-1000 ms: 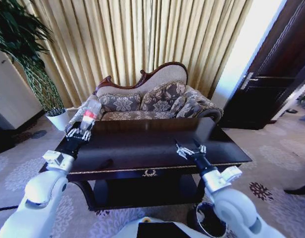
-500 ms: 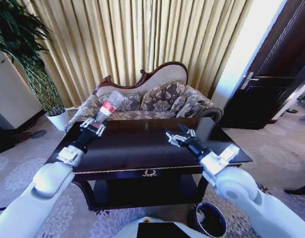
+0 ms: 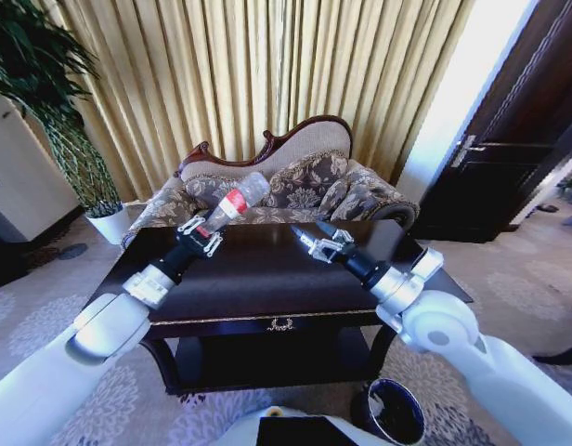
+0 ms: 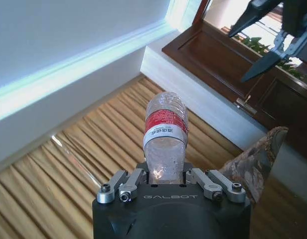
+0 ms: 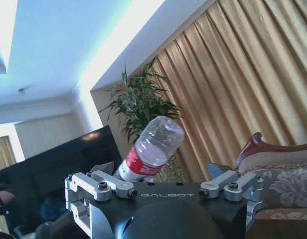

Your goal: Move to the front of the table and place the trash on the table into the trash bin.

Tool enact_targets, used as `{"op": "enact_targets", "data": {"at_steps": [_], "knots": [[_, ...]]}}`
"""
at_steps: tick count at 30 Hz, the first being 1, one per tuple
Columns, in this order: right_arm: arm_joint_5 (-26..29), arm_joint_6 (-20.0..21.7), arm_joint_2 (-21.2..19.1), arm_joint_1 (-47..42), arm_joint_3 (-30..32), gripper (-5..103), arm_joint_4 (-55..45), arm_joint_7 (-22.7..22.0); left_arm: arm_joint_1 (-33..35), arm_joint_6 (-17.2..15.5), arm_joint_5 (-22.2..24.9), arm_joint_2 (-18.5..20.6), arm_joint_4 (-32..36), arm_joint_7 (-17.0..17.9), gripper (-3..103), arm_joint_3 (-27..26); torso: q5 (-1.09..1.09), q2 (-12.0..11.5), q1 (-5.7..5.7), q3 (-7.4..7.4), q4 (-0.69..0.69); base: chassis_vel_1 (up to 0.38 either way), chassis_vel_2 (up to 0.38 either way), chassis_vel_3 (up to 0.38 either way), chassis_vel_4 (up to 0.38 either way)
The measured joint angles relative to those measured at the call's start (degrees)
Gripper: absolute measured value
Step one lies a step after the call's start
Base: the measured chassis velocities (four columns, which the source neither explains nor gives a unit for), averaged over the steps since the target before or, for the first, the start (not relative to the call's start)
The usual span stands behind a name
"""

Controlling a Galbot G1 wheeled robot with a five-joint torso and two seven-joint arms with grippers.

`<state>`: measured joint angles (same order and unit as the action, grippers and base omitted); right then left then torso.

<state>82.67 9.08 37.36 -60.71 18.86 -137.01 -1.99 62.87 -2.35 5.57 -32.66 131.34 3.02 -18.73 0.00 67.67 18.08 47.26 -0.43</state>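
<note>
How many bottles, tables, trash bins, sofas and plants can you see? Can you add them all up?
Plastic bottle, held up in the left gripper: 1
Table: 1
Trash bin: 1
Sofa: 1
Potted plant: 1
Total: 5

Both arms above the desk, the bottle held up on the left side

The desk (image 3: pixel 267 279) stands before the sofa (image 3: pixel 286 190). Above its left part the left gripper (image 3: pixel 201 238) holds the bottle (image 3: pixel 236 202), tilted toward the right gripper (image 3: pixel 314 243), which is over the middle. The trash bin (image 3: pixel 393 409) stands on the floor before the desk's right end.
</note>
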Motion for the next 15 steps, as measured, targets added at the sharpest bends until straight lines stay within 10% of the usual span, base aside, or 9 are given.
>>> {"op": "enact_targets", "data": {"at_steps": [15], "knots": [[0.44, 0.86, 1.91, 4.98, -3.38, 100, 3.02, -0.2, -6.76, 1.64, -7.76, -2.74, 0.16, -0.1, 28, 10.25, 0.0, 0.0, 0.01, 0.0, 0.0, 0.0, 0.0, 0.0, 0.0]]}}
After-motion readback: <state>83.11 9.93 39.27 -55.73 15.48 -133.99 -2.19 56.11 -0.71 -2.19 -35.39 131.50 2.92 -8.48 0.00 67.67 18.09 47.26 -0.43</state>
